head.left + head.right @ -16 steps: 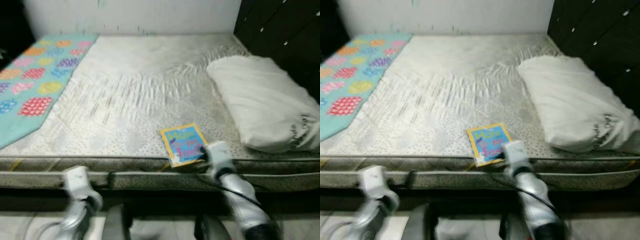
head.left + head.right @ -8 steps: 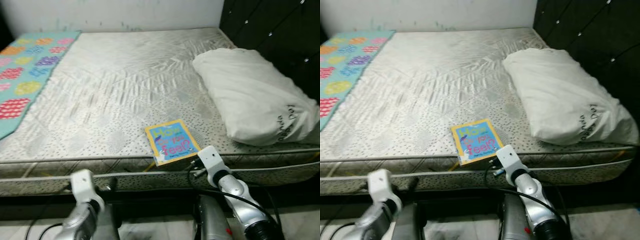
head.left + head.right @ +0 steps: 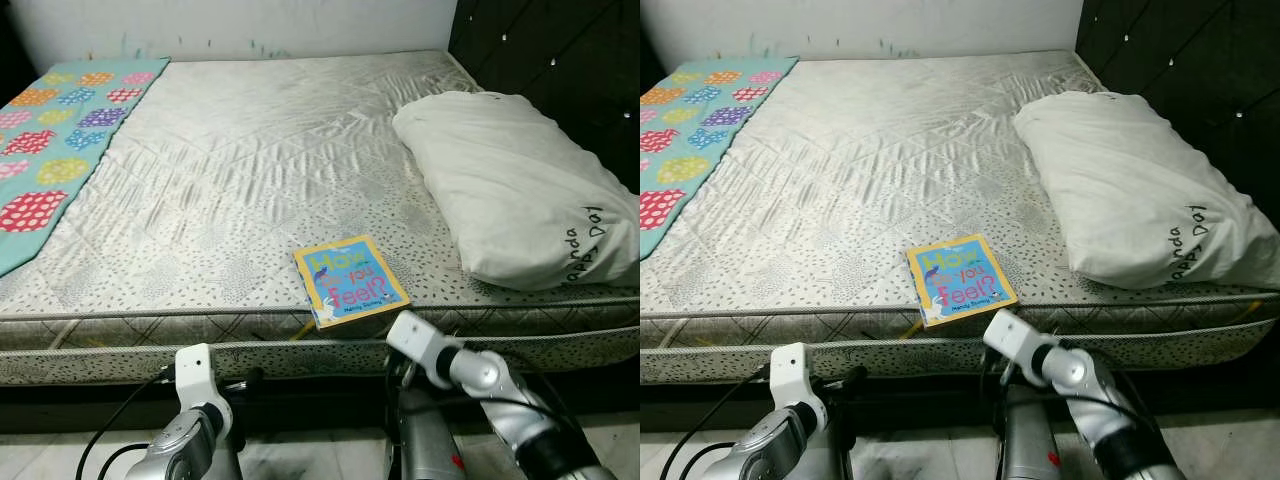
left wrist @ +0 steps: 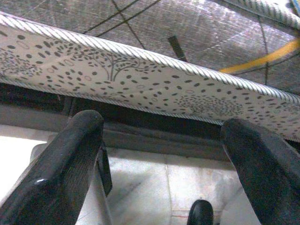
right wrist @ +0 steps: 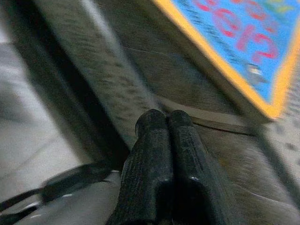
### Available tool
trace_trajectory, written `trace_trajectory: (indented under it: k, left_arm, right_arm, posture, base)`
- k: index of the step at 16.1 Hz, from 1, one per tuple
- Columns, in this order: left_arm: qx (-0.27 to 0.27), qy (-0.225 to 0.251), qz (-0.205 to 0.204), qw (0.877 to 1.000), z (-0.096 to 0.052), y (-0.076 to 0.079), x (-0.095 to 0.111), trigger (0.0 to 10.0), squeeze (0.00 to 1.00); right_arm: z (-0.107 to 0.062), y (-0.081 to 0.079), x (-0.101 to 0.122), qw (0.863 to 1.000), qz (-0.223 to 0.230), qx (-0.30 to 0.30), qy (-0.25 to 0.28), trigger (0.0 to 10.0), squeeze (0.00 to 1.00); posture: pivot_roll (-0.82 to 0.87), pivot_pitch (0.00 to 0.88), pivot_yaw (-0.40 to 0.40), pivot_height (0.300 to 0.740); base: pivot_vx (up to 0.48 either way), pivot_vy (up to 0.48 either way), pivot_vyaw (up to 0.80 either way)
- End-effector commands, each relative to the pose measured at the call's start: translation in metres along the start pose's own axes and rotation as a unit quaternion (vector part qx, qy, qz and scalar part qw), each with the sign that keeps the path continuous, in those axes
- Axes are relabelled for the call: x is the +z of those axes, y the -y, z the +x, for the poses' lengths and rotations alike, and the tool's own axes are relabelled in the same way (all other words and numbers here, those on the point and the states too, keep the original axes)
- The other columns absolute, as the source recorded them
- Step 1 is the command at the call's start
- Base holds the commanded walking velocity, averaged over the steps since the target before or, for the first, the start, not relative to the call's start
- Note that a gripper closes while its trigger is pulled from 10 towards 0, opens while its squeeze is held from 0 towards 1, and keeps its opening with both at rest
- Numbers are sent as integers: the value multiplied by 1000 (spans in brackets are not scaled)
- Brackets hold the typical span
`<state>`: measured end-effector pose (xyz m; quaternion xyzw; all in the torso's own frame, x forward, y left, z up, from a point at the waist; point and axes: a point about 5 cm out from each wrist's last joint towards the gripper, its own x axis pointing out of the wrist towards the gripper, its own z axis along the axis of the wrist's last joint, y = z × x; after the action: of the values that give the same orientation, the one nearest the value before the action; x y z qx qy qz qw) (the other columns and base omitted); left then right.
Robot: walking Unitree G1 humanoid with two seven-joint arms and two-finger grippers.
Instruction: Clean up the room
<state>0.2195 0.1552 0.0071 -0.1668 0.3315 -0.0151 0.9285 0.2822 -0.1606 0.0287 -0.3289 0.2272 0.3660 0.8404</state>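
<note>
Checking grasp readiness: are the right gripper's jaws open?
No, the right gripper has its jaws pressed together, just short of the book.

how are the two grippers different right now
The left gripper has its jaws spread wide apart; the right gripper has its jaws pressed shut, holding nothing. The left one points at the mattress side, away from any loose item, while the right one sits just below the book at the mattress edge. Both hang low in front of the bed, touching nothing.
</note>
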Motion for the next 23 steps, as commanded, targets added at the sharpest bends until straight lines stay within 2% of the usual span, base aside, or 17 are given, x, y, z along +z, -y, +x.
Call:
trace_trajectory:
  k: [1,4,6,7,9,10,11,12,15,16,17,18,19,22,23]
  left_arm:
    - [-6,3,14,1000,-2,2,4,10000,0]
    - [-8,0,16,1000,-4,2,3,10000,0]
    - [-11,0,17,1000,-4,3,3,10000,0]
    - [-13,1,18,1000,-4,4,4,10000,0]
    - [-12,21,13,1000,-3,5,9,10000,0]
    - [-11,45,3,999,1,5,15,10000,0]
    - [-18,44,-3,999,4,6,16,10000,0]
    - [-30,37,12,999,10,8,17,10000,0]
    - [-70,14,51,996,26,23,20,10000,0]
    - [-85,-5,69,994,37,32,18,10000,0]
    - [-91,-13,76,993,43,38,17,10000,0]
    - [-98,-9,77,992,47,41,19,10000,0]
    - [-106,-8,85,991,54,45,24,10000,0]
    - [-111,3,92,990,63,53,32,10000,0]
    - [-117,3,94,989,66,57,34,10000,0]
  right_arm:
    - [-3,-2,3,999,6,31,15,10000,0]
    - [-6,-22,10,992,32,109,58,10000,0]
    - [-6,-33,20,982,70,145,96,10000,0]
    - [-4,-39,24,979,67,154,116,10000,0]
    - [2,-41,37,975,109,120,152,10000,0]
    - [7,-43,47,976,112,77,173,10000,0]
    - [9,-42,50,976,116,51,176,10000,0]
    - [8,-42,57,972,127,32,193,10000,0]
    - [-8,-30,67,962,145,-28,229,10000,0]
    - [-24,-17,73,949,160,-78,260,10000,0]
    - [-37,-10,81,935,176,-99,293,10000,0]
    - [-46,-7,88,922,195,-103,318,10000,0]
    - [-62,-6,99,906,213,-96,353,10000,0]
    - [-79,-8,96,905,216,-116,347,10000,0]
    - [-81,-17,84,916,216,-124,314,10000,0]
  posture:
    - [5,0,29,519]
    - [5,0,33,519]
    - [5,0,36,519]
    - [8,0,38,519]
    - [10,0,38,519]
    - [15,0,36,519]
    - [16,0,33,519]
    - [5,0,34,519]
    - [-35,0,43,519]
    - [-64,1,52,519]
    - [-80,3,56,519]
    - [-94,4,58,519]
    - [-116,8,60,519]
    - [-147,14,65,519]
    - [-166,19,73,519]
  base:
    - [0,0,0]
    - [0,0,0]
    - [0,0,0]
    - [0,0,0]
    - [0,0,0]
    - [0,0,0]
    - [0,0,0]
    - [0,0,0]
    - [0,0,0]
    - [0,0,0]
    - [0,0,0]
    - [0,0,0]
    - [0,0,0]
    - [0,0,0]
    - [0,0,0]
